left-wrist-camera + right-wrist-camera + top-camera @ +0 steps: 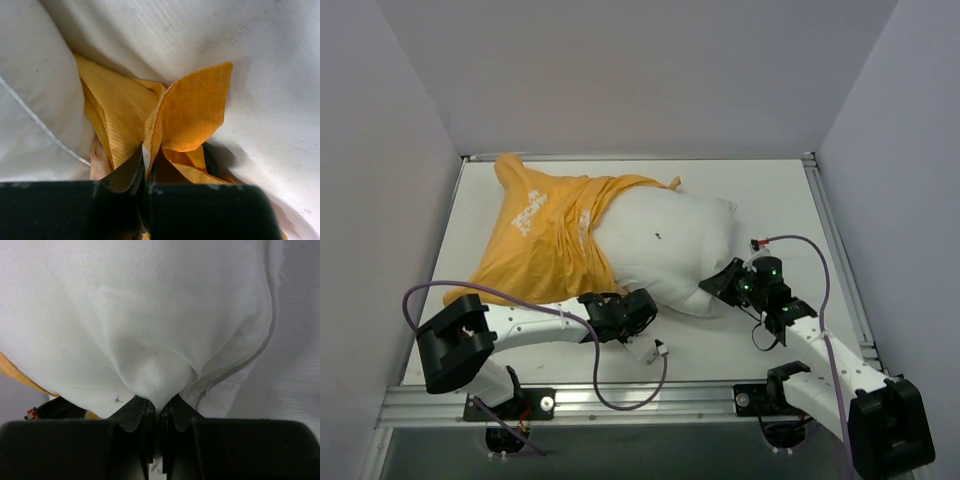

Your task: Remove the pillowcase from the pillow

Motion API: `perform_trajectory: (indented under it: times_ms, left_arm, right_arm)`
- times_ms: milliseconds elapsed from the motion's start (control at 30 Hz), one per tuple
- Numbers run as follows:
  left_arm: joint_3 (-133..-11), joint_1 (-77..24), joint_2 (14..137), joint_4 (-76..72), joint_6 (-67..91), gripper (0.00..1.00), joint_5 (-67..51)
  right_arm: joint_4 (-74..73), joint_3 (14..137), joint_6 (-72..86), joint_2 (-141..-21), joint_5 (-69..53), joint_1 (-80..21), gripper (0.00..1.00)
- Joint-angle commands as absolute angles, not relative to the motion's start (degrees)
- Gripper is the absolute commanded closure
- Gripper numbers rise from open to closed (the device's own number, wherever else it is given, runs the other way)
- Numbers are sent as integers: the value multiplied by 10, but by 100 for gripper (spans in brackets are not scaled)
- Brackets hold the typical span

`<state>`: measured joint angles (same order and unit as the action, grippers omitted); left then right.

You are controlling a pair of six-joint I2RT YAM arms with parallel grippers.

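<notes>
**clothnoob:** why grab both things instead of just tugging the orange cover?

**me:** because the stuffing would come along for the ride. My left gripper (145, 169) is pinched shut on a fold of the pillowcase (545, 235) right at its open edge. My right gripper (156, 407) is nipped tight on a tuck of the pillow (665, 245) at its bare near corner. The cover sits bunched over the left part, and the right part pokes out white. I reckon one side anchors while the other peels.
</notes>
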<state>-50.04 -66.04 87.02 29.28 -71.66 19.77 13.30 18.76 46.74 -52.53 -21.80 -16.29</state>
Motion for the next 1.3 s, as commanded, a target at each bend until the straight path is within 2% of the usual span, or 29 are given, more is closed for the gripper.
perform_trajectory:
  times_ms: [0, 133, 233, 367, 500, 767, 967, 1000, 1033, 1100, 1133, 1167, 1200, 1267]
  left_arm:
    - [-490, -657, 866, 277, -729, 98, 207]
    - [-476, -632, 851, 315, -728, 98, 206]
    - [-455, -596, 825, 344, -754, 98, 216]
    - [-441, -496, 786, 380, -794, 98, 228]
    - [-439, -402, 759, 401, -838, 98, 228]
    - [-431, -302, 722, 425, -883, 98, 211]
    - [-515, -361, 713, 522, -778, 96, 147]
    - [-536, -373, 715, 540, -759, 89, 117]
    - [-560, -382, 719, 561, -719, 66, 99]
    - [-641, -404, 737, 626, -679, 40, 39]
    - [-671, -412, 743, 649, -636, 11, 16]
    - [-733, -428, 761, 700, -615, 6, -1]
    - [-766, -437, 770, 728, -601, 6, -60]
    - [-827, -454, 797, 801, -557, 6, -105]
  right_arm:
    - [157, 202, 467, -555, -193, -168, 100]
    - [92, 284, 436, -538, -159, -151, 100]
    - [50, 324, 410, -519, -190, -79, 100]
    - [2, 376, 360, -521, -278, 81, 100]
    - [-48, 388, 324, -519, -342, 158, 100]
    - [-91, 405, 280, -519, -338, 188, 100]
    - [-120, 390, 274, -500, -332, 148, 100]
    - [-133, 388, 276, -494, -314, 132, 100]
    - [-138, 385, 280, -489, -302, 114, 100]
    - [-139, 367, 310, -473, -283, 49, 100]
    - [-139, 361, 320, -470, -267, 27, 100]
    - [-140, 349, 327, -468, -261, -18, 100]
    - [-148, 344, 336, -467, -252, -38, 100]
    - [-161, 332, 342, -458, -223, -75, 100]
